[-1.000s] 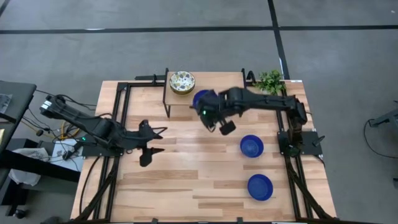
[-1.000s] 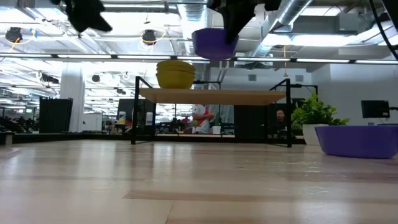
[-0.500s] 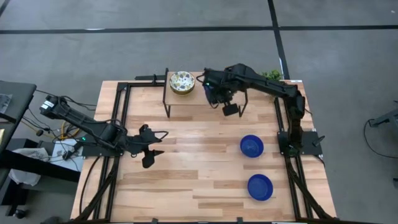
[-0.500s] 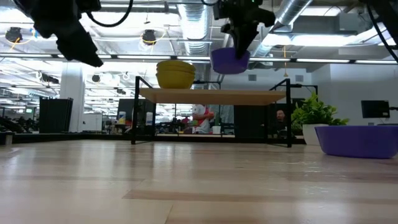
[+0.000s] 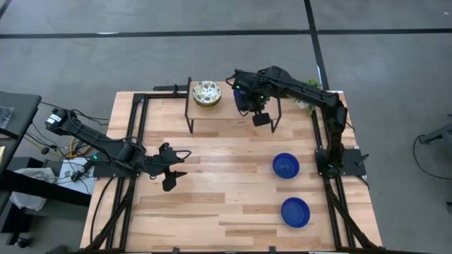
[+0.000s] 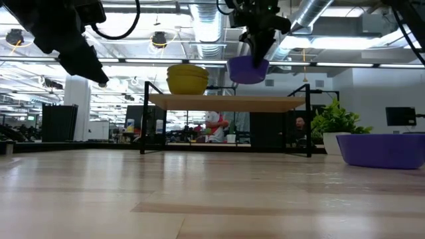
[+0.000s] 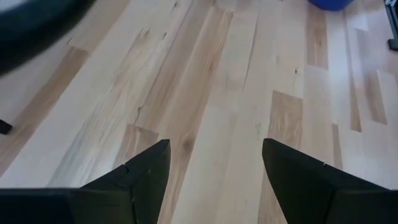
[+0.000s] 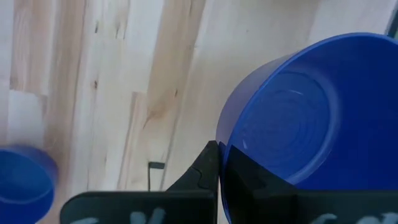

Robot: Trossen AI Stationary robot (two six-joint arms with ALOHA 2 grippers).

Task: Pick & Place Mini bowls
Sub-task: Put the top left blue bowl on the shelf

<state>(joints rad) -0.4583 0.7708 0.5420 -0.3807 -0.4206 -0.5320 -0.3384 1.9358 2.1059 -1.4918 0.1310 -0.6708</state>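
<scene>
From above, you see your right arm stretched from its base at the table's right edge toward the far side, its right gripper (image 5: pixel 246 99) over the small raised shelf (image 5: pixel 212 111), just right of the floral bowls (image 5: pixel 206 92) stacked on that shelf. The bowl it carries is mostly hidden under the wrist here. Two more blue bowls (image 5: pixel 286 166) sit on the table in front of the right base, one nearer the shelf, the other (image 5: pixel 295 212) toward the near edge. Your left arm lies low across the table's left side, left gripper (image 5: pixel 174 169) pointing toward the middle, fingers apart, holding nothing.

From table height, the right gripper (image 6: pixel 255 50) hangs from above with a held blue bowl (image 6: pixel 248 69) just above the shelf top (image 6: pixel 229 101), not touching it, beside the stacked bowls (image 6: pixel 186 78). The left gripper (image 6: pixel 80 56) hovers high over the table.

In the left wrist view, the two dark fingers (image 7: pixel 140 177) stand wide apart over bare wood.

In the right wrist view, the fingers (image 8: pixel 208 171) are clamped together on the rim of the blue bowl (image 8: pixel 305 112), which tilts so you see its inside.
</scene>
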